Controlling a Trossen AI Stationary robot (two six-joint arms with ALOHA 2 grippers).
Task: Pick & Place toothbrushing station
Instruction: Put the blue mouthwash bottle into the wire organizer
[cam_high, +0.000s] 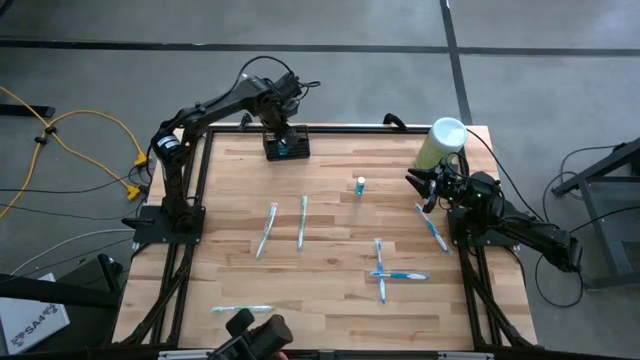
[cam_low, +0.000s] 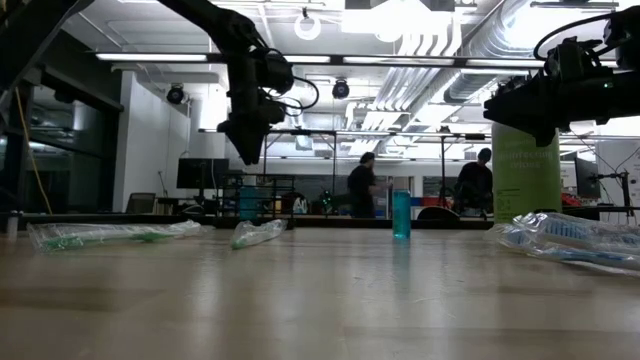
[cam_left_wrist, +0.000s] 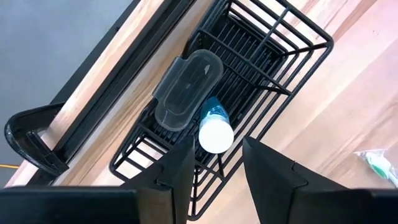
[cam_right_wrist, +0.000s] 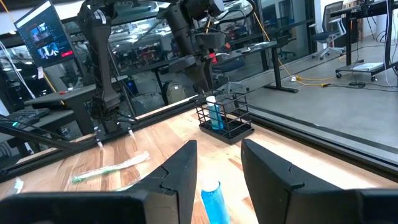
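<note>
The toothbrushing station, a black wire caddy (cam_high: 287, 147) (cam_left_wrist: 273, 56), stands on its base at the table's far edge. Inside it are a clear plastic case (cam_left_wrist: 186, 87) and an upright blue bottle with a white cap (cam_left_wrist: 216, 134). My left gripper (cam_left_wrist: 217, 146) (cam_high: 280, 128) hangs open above the caddy, pointing down, with its fingers over the white cap and clear of it. My right gripper (cam_right_wrist: 217, 146) (cam_high: 418, 183) waits open and level at the table's right side. It faces a small blue bottle (cam_high: 359, 185) that stands farther off.
A pale green cylinder with a white lid (cam_high: 443, 143) stands at the far right. Several wrapped toothbrushes lie about: two at mid-table (cam_high: 302, 220), one by the right arm (cam_high: 432, 227), a crossed pair (cam_high: 385, 272), and one near the front edge (cam_high: 240, 310).
</note>
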